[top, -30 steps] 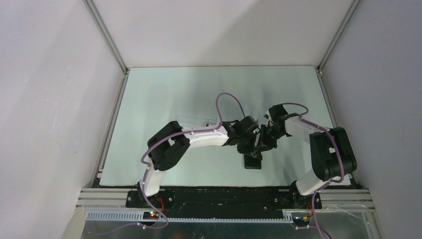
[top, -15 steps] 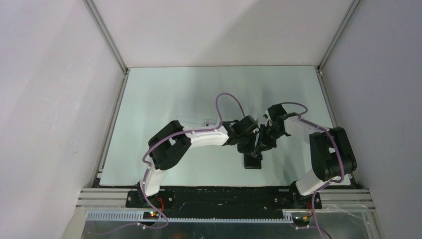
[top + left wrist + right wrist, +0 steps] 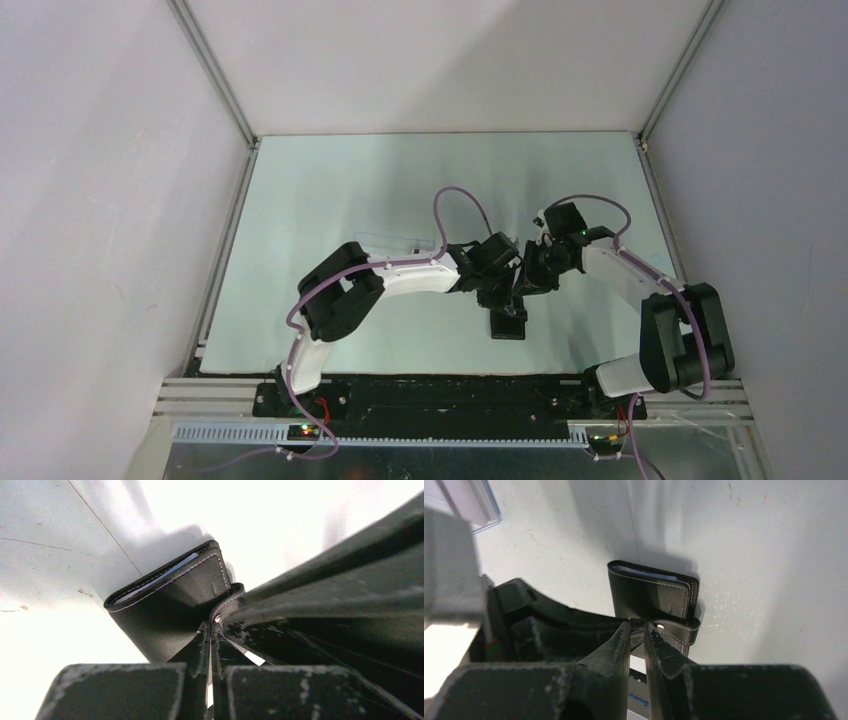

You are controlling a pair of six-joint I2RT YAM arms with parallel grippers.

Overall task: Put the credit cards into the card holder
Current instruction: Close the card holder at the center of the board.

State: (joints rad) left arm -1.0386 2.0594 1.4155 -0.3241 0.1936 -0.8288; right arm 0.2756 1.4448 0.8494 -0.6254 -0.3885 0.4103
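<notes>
The black card holder [image 3: 508, 323] sits folded on the table just in front of both grippers. In the left wrist view the card holder [image 3: 170, 597] shows pale credit card edges [image 3: 155, 577] in its top slot. My left gripper [image 3: 210, 630] is shut on the snap tab [image 3: 226, 604] near its stud. My right gripper [image 3: 638, 627] is closing on the same tab [image 3: 676, 630] from the other side. The credit cards' pale edge [image 3: 646, 572] also shows in the right wrist view. In the top view the left gripper [image 3: 503, 290] and right gripper [image 3: 523, 285] meet tip to tip.
A clear plastic box [image 3: 395, 243] lies behind the left forearm, and its corner shows in the right wrist view [image 3: 474, 505]. A pale piece with a blue stripe [image 3: 639, 700] shows under the right fingers. Grey walls enclose the table on three sides.
The right arm's elbow has swung out to the right and nearer, and its wrist has shifted slightly back. Both grippers stay at the card holder; the left arm has hardly moved.
</notes>
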